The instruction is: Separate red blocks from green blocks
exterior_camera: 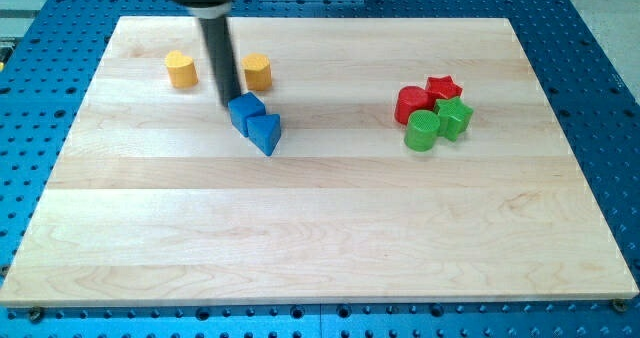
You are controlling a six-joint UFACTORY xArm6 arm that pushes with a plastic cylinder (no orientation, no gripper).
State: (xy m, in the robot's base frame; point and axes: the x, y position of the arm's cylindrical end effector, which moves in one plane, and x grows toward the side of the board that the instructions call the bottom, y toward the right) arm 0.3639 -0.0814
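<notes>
**Red and green cluster untouched**

Blue triangle (265, 133) lies nearest, touching blue cube (246, 110); my tip (229, 102), a plain rod with nothing to clamp, sits at the cube's left; red blocks (412, 103) and green blocks (423, 130) huddle at the surface's (320, 238) right; separation looks not yet begun; next, cross and wedge between them.

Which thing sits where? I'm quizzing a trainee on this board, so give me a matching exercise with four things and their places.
Things:
1. green cylinder
2. red star block
3. blue triangular block
4. my tip

Places:
A. at the top of the red-green cluster
B. at the upper-left edge of the blue cube
C. at the bottom-left of the cluster
D. just below-right of the blue cube

Pairs: 1-C, 2-A, 3-D, 4-B
</notes>
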